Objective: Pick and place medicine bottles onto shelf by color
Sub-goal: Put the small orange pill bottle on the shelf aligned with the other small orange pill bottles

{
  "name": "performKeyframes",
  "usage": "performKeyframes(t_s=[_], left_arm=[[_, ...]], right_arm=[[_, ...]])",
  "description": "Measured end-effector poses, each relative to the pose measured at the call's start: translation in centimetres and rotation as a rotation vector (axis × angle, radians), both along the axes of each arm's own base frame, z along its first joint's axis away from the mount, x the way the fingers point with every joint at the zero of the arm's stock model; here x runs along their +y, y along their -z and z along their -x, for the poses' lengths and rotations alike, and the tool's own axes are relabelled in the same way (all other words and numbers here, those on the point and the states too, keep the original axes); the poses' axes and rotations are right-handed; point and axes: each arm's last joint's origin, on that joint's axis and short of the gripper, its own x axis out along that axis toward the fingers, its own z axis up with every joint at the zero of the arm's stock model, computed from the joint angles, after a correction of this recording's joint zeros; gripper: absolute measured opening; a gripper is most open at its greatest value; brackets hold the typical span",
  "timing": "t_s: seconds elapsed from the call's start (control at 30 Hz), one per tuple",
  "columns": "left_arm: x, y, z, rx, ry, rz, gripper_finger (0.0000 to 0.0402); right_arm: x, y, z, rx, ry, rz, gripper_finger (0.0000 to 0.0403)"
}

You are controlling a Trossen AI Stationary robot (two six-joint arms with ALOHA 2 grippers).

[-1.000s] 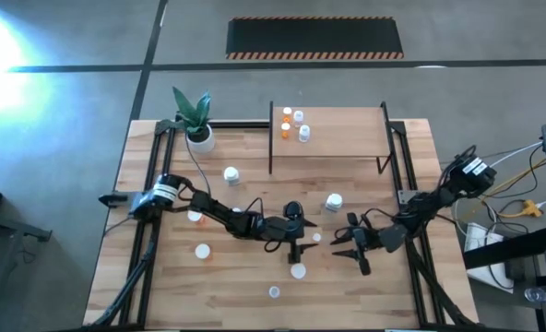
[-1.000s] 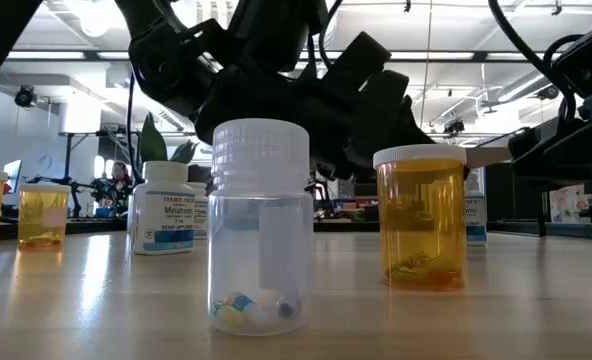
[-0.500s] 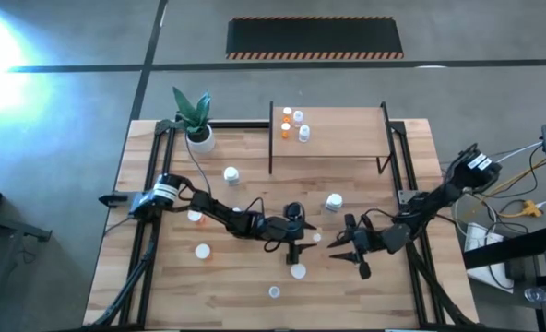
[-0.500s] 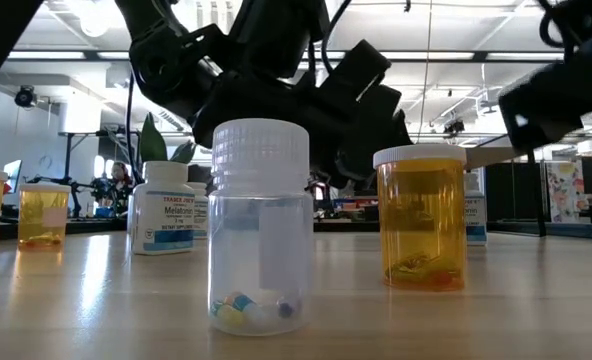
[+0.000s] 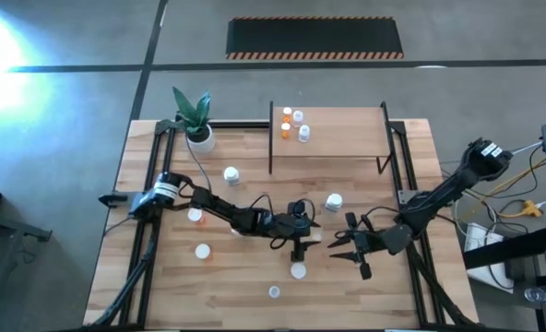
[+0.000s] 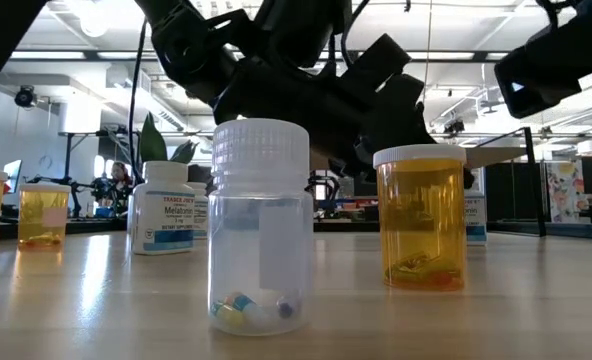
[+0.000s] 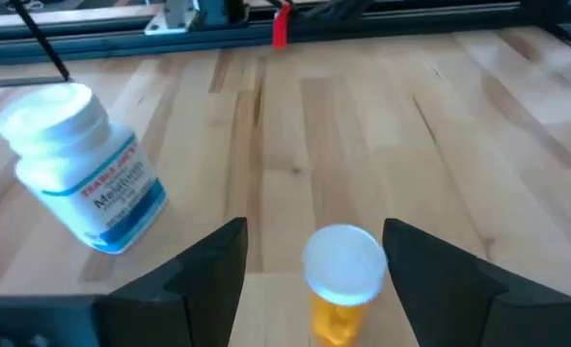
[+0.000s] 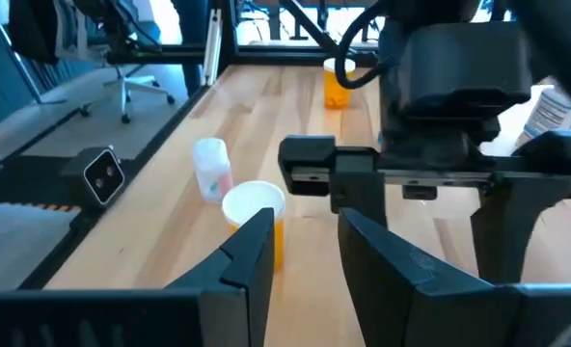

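My left gripper (image 7: 314,229) is open near the table's middle (image 5: 302,243). Its fingers stand on either side of a small orange medicine bottle with a white cap (image 7: 341,280), which stands on the table. The cap is close to one finger, and I see no touch. A white labelled bottle (image 7: 78,164) stands beyond. My right gripper (image 8: 307,220) hangs above the table right of the left one (image 5: 343,242), its fingers a little apart with nothing between them. The shelf (image 5: 347,138) at the far middle holds several bottles (image 5: 296,124).
Loose bottles stand on the table: a clear one (image 6: 261,225) and an orange one (image 6: 421,215) near the front edge, white ones (image 5: 230,173) (image 5: 333,200), and orange ones at the left (image 5: 202,251). A potted plant (image 5: 197,136) stands far left. The shelf's right part is bare.
My right gripper has risen: in the low view it climbs toward the top of the picture. The bottles have kept their places.
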Motion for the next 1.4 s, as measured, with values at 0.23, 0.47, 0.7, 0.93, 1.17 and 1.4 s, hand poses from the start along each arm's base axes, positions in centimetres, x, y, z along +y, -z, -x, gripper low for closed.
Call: performKeyframes(t_s=[0.23,0.47,0.7,0.93,1.17,1.4], left_arm=[[0.0,0.1,0.1,0.004,0.01,0.001,0.0221],[-0.1,0.2,0.2,0.009,0.029,0.003,0.0168],[-0.1,0.3,0.2,0.009,0.036,0.001,0.0112],[-0.1,0.3,0.2,0.009,0.037,0.001,0.0097],[0.0,-1.0,0.4,0.011,0.034,0.007,0.0095],[1.0,-7.0,2.7,0.04,-0.109,-0.054,0.0094]], right_arm=[[0.3,-0.4,-0.3,0.012,-0.001,0.014,0.0109],[0.3,-0.1,-0.3,0.021,-0.001,0.021,0.0101],[0.3,-0.1,-0.3,0.021,-0.001,0.021,0.0093],[0.3,-0.1,-0.3,0.021,-0.002,0.021,0.0088],[0.9,-0.4,0.3,0.011,-0.042,0.013,0.0088],[1.3,-0.9,1.0,-0.006,-0.062,0.013,0.0077]])
